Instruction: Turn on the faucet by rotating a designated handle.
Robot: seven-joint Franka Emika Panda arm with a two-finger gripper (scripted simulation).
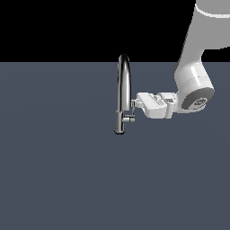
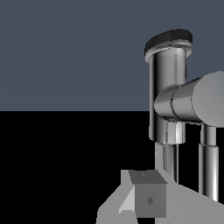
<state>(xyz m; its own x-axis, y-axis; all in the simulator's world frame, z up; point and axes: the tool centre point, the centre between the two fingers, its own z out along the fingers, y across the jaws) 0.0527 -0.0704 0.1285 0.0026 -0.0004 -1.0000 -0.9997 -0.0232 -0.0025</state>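
The handle (image 1: 130, 117) on the faucet (image 1: 123, 90) looks rigid and slick; grip its thin lever. Claw (image 1: 134, 104) state: cannot tell.

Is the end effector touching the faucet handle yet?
Cannot tell. In the exterior view the end effector meets the handle with no visible gap; the wrist view doesn't show contact either.

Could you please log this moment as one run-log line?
claw: at handle, contact unclear | faucet: upright | handle turn: cannot tell

Chrome faucet (image 2: 167, 94) beside claw finger (image 2: 148, 199)
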